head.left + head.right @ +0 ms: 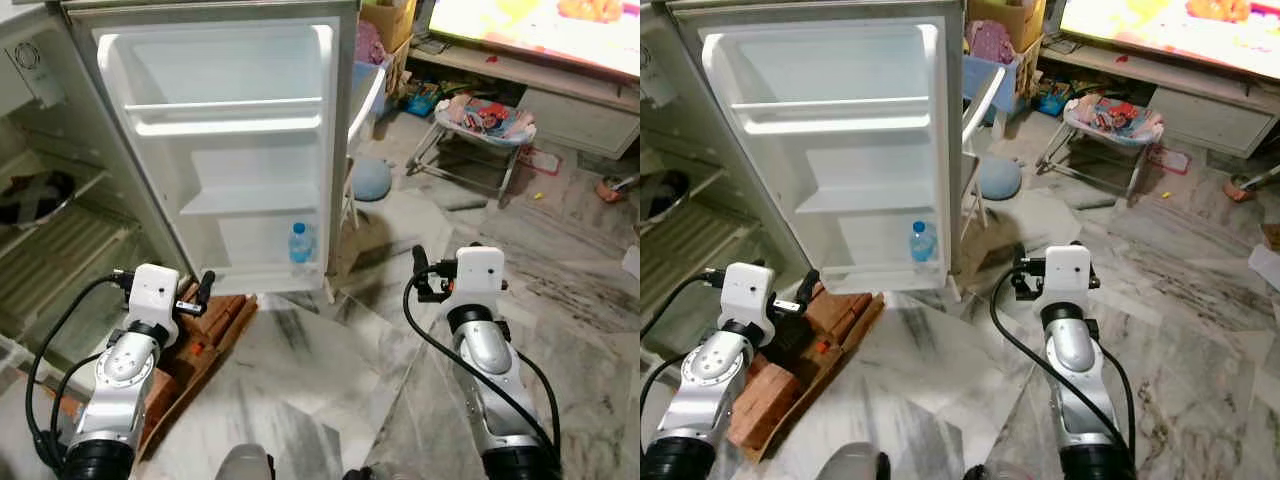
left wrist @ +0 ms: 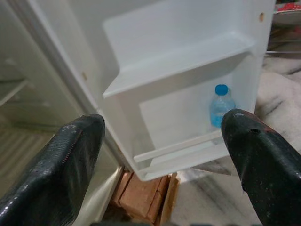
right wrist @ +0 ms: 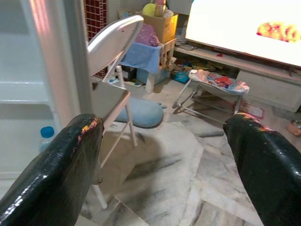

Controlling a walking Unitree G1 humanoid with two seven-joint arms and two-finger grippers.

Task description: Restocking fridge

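Fridge door [image 1: 225, 150]: open, one water bottle [image 1: 301, 243] upright in its bottom shelf's right corner
Left gripper [image 2: 160, 155]: jaws spread, empty
Right gripper [image 3: 164, 160]: jaws spread, empty

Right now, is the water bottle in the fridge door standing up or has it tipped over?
Upright. The water bottle stands in the lowest shelf of the open fridge door, blue cap on top, behind the rail.

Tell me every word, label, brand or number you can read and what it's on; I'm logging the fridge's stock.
No text can be read.
Water bottle in the fridge door's bottom shelf: label too small and blurred.
TV screen: bright picture, no legible words.
Cardboard box: no readable print.
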